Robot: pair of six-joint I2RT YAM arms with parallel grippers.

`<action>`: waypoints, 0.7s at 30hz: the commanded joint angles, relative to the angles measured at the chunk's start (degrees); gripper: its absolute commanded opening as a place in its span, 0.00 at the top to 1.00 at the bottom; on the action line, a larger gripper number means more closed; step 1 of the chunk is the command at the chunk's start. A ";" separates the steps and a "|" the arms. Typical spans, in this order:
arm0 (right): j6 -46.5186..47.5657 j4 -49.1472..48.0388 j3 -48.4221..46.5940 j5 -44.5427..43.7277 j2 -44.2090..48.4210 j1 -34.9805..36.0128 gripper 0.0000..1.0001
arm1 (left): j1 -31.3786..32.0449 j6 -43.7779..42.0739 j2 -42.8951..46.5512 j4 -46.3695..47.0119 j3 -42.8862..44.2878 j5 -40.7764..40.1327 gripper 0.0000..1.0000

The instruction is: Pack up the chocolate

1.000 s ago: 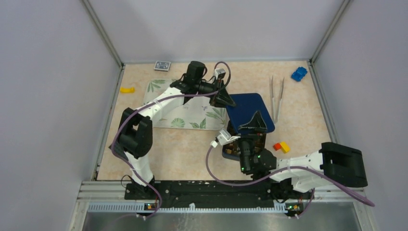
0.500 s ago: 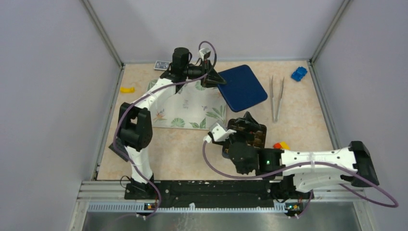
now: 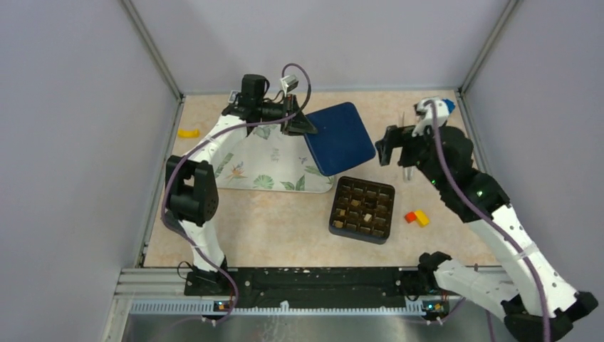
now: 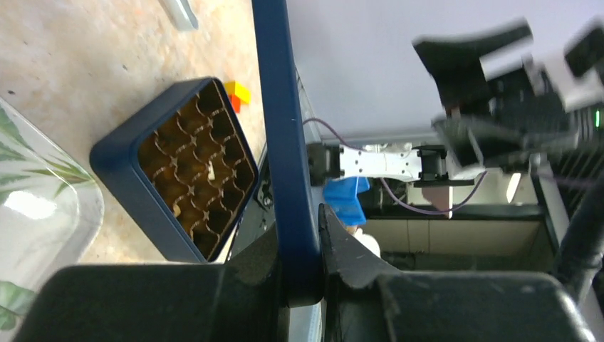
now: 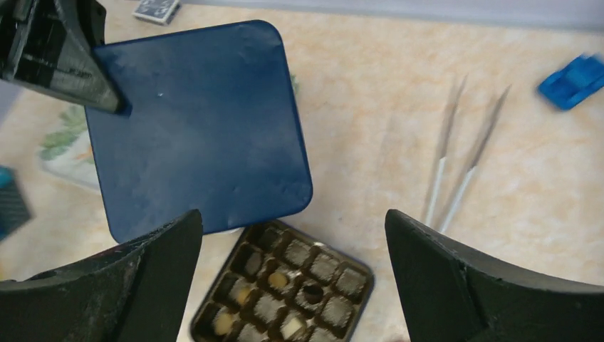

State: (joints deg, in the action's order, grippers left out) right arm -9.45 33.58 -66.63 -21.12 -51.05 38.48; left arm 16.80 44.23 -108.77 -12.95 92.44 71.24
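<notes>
The dark gridded box (image 3: pixel 362 209) sits open on the table, with a few tan and brown chocolate pieces (image 3: pixel 368 217) in its cells. My left gripper (image 3: pixel 303 127) is shut on the edge of the blue square lid (image 3: pixel 340 137) and holds it in the air behind and left of the box. The left wrist view shows the lid edge-on (image 4: pixel 281 107) between my fingers, with the box (image 4: pixel 178 164) below. My right gripper (image 3: pixel 388 144) is open, empty and raised at the back right. Its wrist view looks down on the lid (image 5: pixel 199 121) and the box (image 5: pixel 285 285).
A leaf-print mat (image 3: pixel 263 167) lies left of the box. Metal tweezers (image 5: pixel 463 164) and a blue toy car (image 5: pixel 573 80) lie at the back right. Red and yellow blocks (image 3: pixel 417 217) sit right of the box. A yellow piece (image 3: pixel 188 132) lies by the left wall.
My left gripper has carried the blue lid back and to the left. My right arm has swung from over the box up to the back right.
</notes>
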 commanded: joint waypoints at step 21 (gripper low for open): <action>-27.71 -38.14 21.86 75.91 -11.77 -30.99 0.07 | 2.95 -17.79 11.79 -6.53 -9.10 11.35 1.00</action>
State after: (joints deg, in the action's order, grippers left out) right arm -34.83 6.20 -46.63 49.56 -61.34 7.70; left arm 18.63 29.45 -99.88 -19.86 83.42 78.72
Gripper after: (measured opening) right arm 0.941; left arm 0.204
